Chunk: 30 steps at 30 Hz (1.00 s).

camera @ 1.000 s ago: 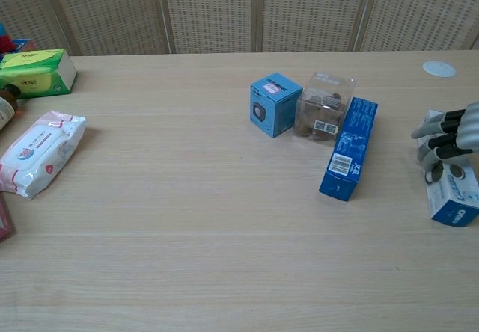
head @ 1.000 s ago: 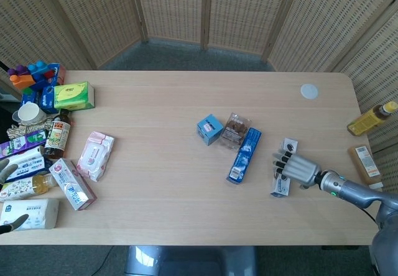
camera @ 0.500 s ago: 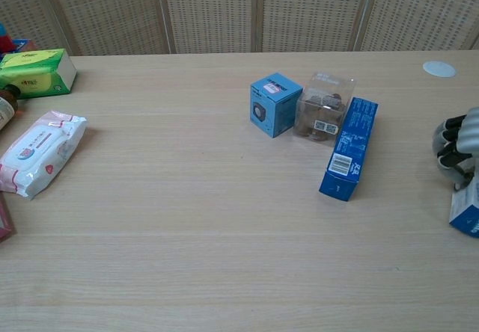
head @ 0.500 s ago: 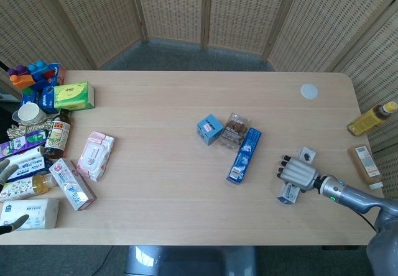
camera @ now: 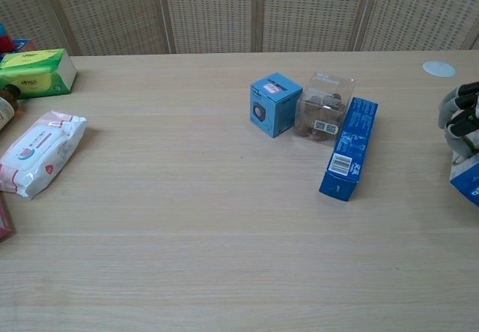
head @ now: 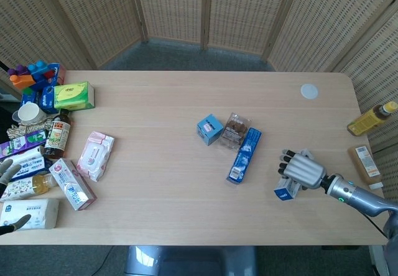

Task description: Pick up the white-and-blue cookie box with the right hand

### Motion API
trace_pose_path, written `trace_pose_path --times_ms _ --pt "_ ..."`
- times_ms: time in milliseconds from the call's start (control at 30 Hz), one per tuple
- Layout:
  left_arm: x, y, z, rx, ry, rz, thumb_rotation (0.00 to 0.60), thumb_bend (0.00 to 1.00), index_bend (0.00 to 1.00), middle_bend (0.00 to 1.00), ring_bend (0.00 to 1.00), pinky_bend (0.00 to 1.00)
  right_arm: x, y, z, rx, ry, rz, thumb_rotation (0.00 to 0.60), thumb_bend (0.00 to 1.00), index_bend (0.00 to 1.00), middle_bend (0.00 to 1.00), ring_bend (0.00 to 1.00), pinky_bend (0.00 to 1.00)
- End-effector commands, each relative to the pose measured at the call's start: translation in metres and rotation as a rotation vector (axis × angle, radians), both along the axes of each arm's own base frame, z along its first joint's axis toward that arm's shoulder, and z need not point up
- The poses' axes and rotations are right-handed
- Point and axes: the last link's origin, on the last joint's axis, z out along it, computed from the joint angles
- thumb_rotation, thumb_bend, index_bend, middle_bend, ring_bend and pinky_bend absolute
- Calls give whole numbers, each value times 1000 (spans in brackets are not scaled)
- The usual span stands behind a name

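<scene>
Item: cookie box [head: 285, 192], white-and-blue. Location: right side of table [head: 161, 183], well apart from long blue box [head: 244, 155]; in chest view cut by right frame edge.
Right hand [head: 303, 168]: fingers curled over box top, holding it; box appears tilted, blue end raised, other end possibly touching table — view unclear.
Left hand [head: 7, 171]: at left edge, fingers spread, holding nothing.
Handling: firm up grip first, lift straight, level box, avoid slip.
</scene>
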Motion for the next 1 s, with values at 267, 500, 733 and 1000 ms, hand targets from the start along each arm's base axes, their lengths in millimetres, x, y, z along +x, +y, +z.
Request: trace_pose_path --times_ms 267,500,733,1000 --pt "3 -4 4 -2 -21 -24 600 0 103 0 0 0 44 9 36 -60 -89 114 600 74 523 606 297 248" --pt "4 -6 7 4 -33 -36 600 0 103 0 0 0 80 18 52 -86 -115 184 600 71 526 608 300 249" --pt "5 -8 9 5 -38 -45 600 0 103 0 0 0 121 23 67 -124 -157 264 600 66 527 609 303 251" --pt "5 -8 8 1 -36 -47 600 0 103 0 0 0 167 19 87 -191 -238 339 600 64 526 609 303 251"
